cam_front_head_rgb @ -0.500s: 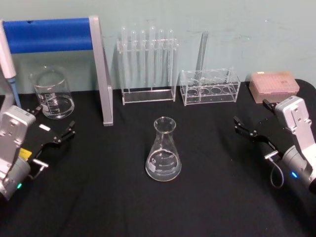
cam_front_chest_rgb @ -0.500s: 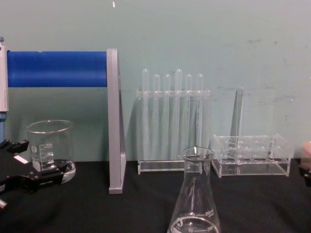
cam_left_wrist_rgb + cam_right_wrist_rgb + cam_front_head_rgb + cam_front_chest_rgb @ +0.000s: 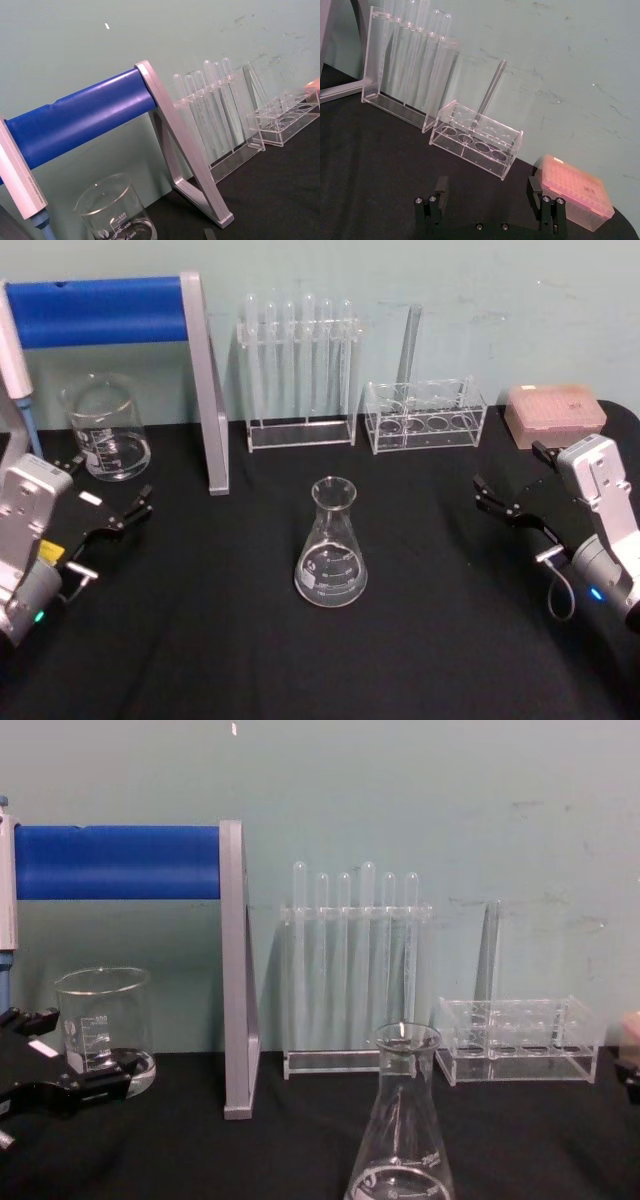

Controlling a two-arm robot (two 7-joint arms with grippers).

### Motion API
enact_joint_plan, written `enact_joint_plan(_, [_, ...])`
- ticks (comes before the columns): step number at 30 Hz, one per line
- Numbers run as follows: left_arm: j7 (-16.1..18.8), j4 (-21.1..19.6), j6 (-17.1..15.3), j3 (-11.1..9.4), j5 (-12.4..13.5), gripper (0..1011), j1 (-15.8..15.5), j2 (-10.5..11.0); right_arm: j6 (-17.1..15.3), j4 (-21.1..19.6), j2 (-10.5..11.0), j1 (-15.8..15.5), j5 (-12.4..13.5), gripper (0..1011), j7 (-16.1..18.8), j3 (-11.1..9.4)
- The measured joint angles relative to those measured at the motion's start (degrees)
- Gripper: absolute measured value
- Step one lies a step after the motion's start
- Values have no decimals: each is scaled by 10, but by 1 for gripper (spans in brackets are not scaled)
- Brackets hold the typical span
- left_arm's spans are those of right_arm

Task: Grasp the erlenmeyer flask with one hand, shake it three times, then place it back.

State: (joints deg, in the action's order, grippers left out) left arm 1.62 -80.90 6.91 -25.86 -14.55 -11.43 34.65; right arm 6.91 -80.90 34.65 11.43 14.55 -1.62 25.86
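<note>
The erlenmeyer flask (image 3: 331, 558) stands untouched mid-counter (image 3: 200, 650), exactly as before; left gripper (image 3: 113, 478) and right gripper (image 3: 507, 466) wait unmoved, fingers spread empty, so grasping hasn't begun.

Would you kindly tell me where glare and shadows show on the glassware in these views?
Head view: the erlenmeyer flask shows glints round its base against the black table. Chest view: the grey stand post throws a dark shadow on the wall to its left; the test tubes cast fainter ones. Left wrist view: a sheen runs along the blue bar; the beaker rim glints.
</note>
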Motion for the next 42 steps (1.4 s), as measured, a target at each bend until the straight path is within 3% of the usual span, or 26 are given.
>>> enact_joint_plan(42, [0,0,0,0,0,1001,0,0,0,0,0,0,0,1002,0,0])
